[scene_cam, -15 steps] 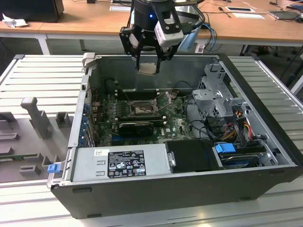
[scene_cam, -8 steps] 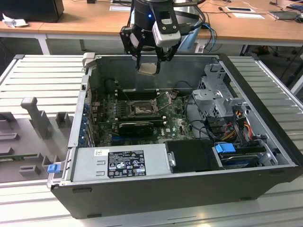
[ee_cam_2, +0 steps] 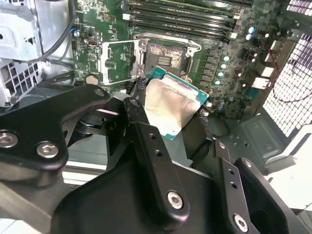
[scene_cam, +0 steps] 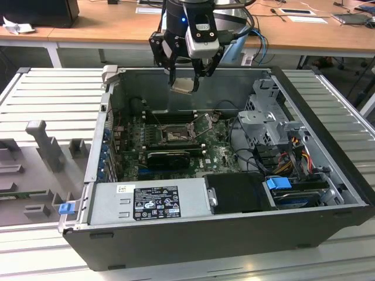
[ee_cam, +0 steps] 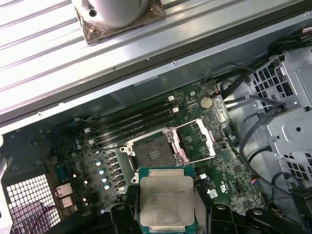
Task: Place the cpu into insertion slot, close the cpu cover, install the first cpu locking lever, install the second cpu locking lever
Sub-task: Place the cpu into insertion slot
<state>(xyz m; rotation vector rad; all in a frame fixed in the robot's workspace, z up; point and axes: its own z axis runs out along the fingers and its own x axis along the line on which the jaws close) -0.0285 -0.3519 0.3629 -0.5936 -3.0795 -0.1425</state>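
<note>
**A:** End effector status?

**B:** The end effector hangs over the open computer case, near its back wall. Its black fingers are closed in on the cpu, pinching it by two opposite edges.

**A:** Which face of the chip shows?

**B:** In the first wrist view, the pale metal face of the cpu shows. A thin green rim runs around it.

**A:** Where is the socket?

**B:** The insertion slot sits below the end effector on the green motherboard. It is well apart from the chip and its dark centre is exposed.

**A:** And the cover?

**B:** The cpu cover is swung open. It lies just beside the slot, and board shows through its window. The long black memory slots run along another side of the slot.

**A:** Anything else in the case?

**B:** A grey power supply lies at the case's front edge, far from the end effector.
</note>
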